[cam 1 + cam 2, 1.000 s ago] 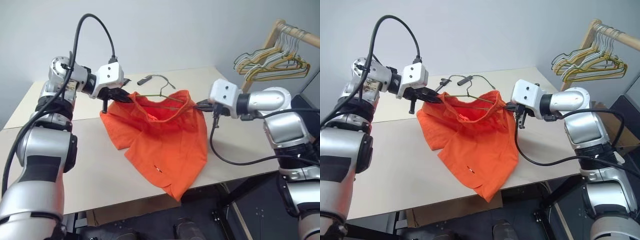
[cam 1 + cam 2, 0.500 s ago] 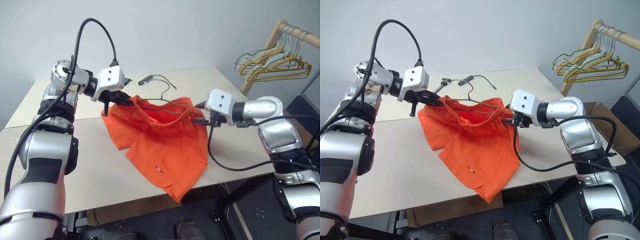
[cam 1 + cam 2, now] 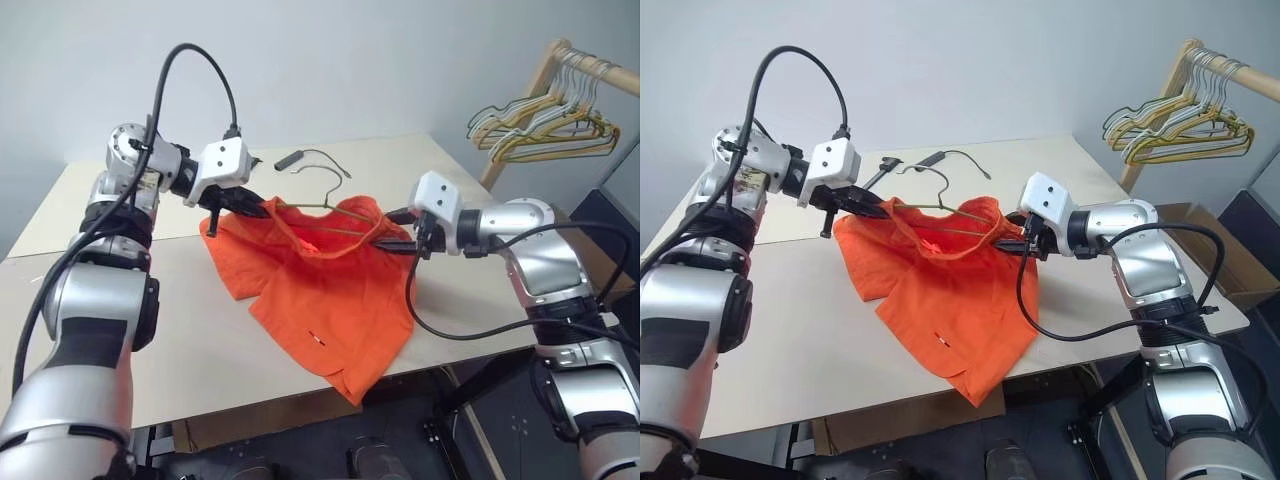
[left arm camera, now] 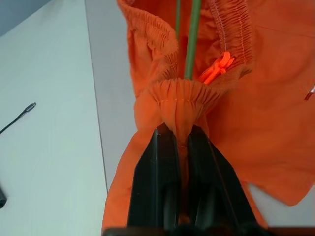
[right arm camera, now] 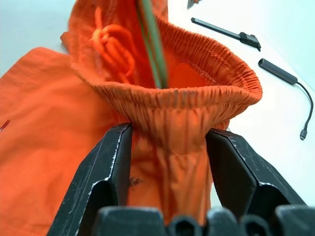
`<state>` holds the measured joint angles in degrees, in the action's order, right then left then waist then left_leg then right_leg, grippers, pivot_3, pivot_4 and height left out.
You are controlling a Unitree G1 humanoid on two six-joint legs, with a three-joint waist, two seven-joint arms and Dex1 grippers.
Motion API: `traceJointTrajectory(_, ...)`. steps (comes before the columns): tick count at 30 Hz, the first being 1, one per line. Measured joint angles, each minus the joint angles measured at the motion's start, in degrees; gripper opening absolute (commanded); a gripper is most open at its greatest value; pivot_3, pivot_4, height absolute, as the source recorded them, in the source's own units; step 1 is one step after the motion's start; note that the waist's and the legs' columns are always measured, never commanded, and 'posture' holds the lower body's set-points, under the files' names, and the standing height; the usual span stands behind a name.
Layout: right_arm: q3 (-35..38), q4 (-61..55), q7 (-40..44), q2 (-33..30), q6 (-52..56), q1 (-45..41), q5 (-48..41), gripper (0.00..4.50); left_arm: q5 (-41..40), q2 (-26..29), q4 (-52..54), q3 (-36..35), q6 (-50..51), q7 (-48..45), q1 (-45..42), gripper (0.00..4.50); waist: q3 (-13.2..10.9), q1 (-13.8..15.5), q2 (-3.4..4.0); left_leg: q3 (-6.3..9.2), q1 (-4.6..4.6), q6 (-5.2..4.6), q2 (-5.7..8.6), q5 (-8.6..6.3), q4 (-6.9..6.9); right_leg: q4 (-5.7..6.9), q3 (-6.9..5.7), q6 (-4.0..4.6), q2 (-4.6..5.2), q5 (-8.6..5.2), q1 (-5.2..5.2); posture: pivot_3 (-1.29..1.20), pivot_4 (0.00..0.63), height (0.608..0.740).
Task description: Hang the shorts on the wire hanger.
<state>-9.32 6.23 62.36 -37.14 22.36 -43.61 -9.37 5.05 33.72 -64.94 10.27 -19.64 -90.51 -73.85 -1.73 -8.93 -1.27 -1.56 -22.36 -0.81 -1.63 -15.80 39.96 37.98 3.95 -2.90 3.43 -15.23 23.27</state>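
**Soft shorts pinched on one side, loose on the other**

Nearest the robot, the legs of the shorts (image 3: 335, 310) are draping over the front edge of the table (image 3: 160, 330). That sag suggests light, limp cloth that will be following whichever point is carrying it. The gathered waistband is the firmest place to grip, at its 2 ends. The left gripper (image 4: 179, 147) is clamping a bunched fold of the waistband between closed fingers. The right gripper (image 5: 170, 147) is standing parted, its 2 fingers straddling the opposite end without squeezing it. The wire hanger (image 3: 330, 205) is running inside the waistband, its hook rising behind. Farther back, a black cable (image 3: 290, 159) is lying on the table.
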Motion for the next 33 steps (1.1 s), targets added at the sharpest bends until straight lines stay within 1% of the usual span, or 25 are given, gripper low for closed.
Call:
traceJointTrajectory(3, 0.00, -0.67, 0.08, 0.40, 1.41, -0.01, -0.98, 2.69, -0.08, -0.67, 0.55, 0.00, 0.04, -0.25, 0.31, 0.00, 0.00, 0.03, 0.00, 0.00, -0.01, 0.00, 0.00, 0.00, 0.00, 0.01, 0.00, 0.00, 0.00, 0.00, 0.00, -0.13, 0.000, 0.740)
traceJointTrajectory(4, 0.00, -1.06, 0.14, 0.38, 1.52, -0.01, -0.97, 2.52, -0.21, -0.81, 0.76, -0.02, 0.11, -0.26, 0.31, 0.00, 0.00, 0.03, 0.00, 0.00, -0.01, 0.00, 0.00, 0.00, 0.00, 0.00, 0.00, 0.00, 0.00, 0.00, 0.00, -0.13, 0.000, 0.740)
traceJointTrajectory(6, -0.05, -1.55, 0.60, 0.34, 1.68, -0.01, -0.97, 2.11, -0.61, -1.07, 1.19, -0.19, 0.63, -0.24, 0.31, 0.00, 0.00, 0.02, 0.00, 0.00, -0.01, 0.00, 0.00, 0.00, 0.00, 0.00, 0.00, 0.00, 0.00, 0.00, 0.00, -0.13, 0.000, 0.740)
traceJointTrajectory(11, -0.19, -1.90, 1.07, 0.26, 2.76, -0.01, -0.96, 0.35, -0.65, -1.20, 1.21, -0.34, 1.10, 0.38, 0.30, 0.00, 0.00, -0.01, 0.00, 0.00, 0.00, 0.00, 0.00, 0.00, 0.01, 0.00, 0.00, 0.00, 0.00, 0.00, 0.00, -0.13, 0.000, 0.740)
traceJointTrajectory(12, -0.22, -1.94, 1.15, 0.25, 2.83, -0.01, -0.95, 0.06, -0.64, -1.19, 1.22, -0.34, 1.10, 0.44, 0.30, 0.00, 0.00, -0.03, 0.00, 0.00, 0.00, 0.00, 0.00, 0.00, 0.01, -0.01, 0.00, 0.00, 0.00, 0.00, 0.00, -0.13, 0.000, 0.740)
traceJointTrajectory(15, -0.27, -2.04, 1.14, 0.23, 3.05, -0.01, -0.95, 0.02, -0.55, -1.16, 1.11, -0.34, 0.71, 1.24, 0.30, 0.00, 0.00, -0.06, 0.00, 0.00, 0.00, 0.00, 0.00, 0.00, 0.01, 0.00, 0.00, 0.00, 0.00, 0.00, 0.00, -0.13, 0.000, 0.740)
traceJointTrajectory(17, -0.27, -1.98, 0.93, 0.24, 3.06, -0.14, -0.96, 0.02, -0.57, -1.23, 0.74, -0.34, 0.62, 2.36, 0.30, 0.64, 0.00, -0.04, 0.00, 0.00, 0.00, 0.00, 0.00, 0.00, 0.01, 0.00, 0.00, 0.00, 0.00, 0.00, 0.00, -0.13, 0.000, 0.740)
traceJointTrajectory(18, -0.27, -1.87, 0.91, 0.23, 3.13, -0.26, -0.97, 0.02, -0.64, -1.36, 0.33, -0.56, 0.66, 3.58, 0.30, 0.83, 0.00, -0.04, 0.00, 0.00, 0.00, 0.00, 0.00, 0.00, 0.01, 0.00, 0.00, 0.00, 0.00, 0.00, 0.00, -0.13, 0.000, 0.740)
traceJointTrajectory(21, 0.09, -1.19, 0.40, -0.36, 3.75, -0.32, -0.97, 0.02, -1.09, -1.40, -0.79, -2.43, 0.83, 6.41, 0.28, 1.82, 0.00, -0.02, 0.00, 0.00, 0.00, 0.00, 0.00, 0.00, 0.01, 0.00, 0.00, 0.00, 0.01, 0.00, 0.00, -0.14, 0.000, 0.740)
traceJointTrajectory(25, 1.81, -0.89, -0.69, -1.51, 5.65, -0.41, -1.10, 0.02, -3.54, -1.56, -1.27, -5.74, 1.89, 7.12, -0.66, 3.15, 0.00, -0.01, 0.00, 0.00, -0.03, 0.00, 0.00, 0.00, 0.01, 0.00, -0.01, 0.00, 0.02, 0.00, 0.00, -0.14, 0.000, 0.740)
traceJointTrajectory(29, 3.88, -0.53, -1.77, -2.73, 7.29, -0.40, -1.84, 0.02, -3.81, -0.86, -1.27, -6.47, 1.88, 7.76, -1.27, 4.40, 0.00, -0.04, 0.00, 0.00, -0.02, 0.00, 0.00, 0.00, 0.01, -0.01, 0.00, 0.00, 0.02, 0.00, 0.00, -0.15, 0.000, 0.740)
traceJointTrajectory(30, 4.78, -0.49, -2.17, -3.47, 8.23, -0.37, -2.29, 0.02, -3.81, -0.52, -1.27, -6.78, 1.89, 8.65, -1.27, 4.50, 0.00, -0.05, 0.00, 0.00, -0.02, 0.00, 0.00, 0.00, 0.01, -0.01, -0.01, 0.00, 0.02, 0.00, 0.00, -0.16, 0.000, 0.740)
traceJointTrajectory(33, 8.91, -0.96, -4.91, -6.38, 12.30, 0.21, -3.19, 0.02, -5.24, 0.39, -1.20, -9.47, 2.81, 11.65, -1.32, 4.50, 0.00, 0.01, 0.00, 0.01, -0.03, 0.00, 0.00, 0.00, 0.00, -0.01, -0.01, 0.00, 0.03, 0.00, 0.00, -0.16, 0.000, 0.740)
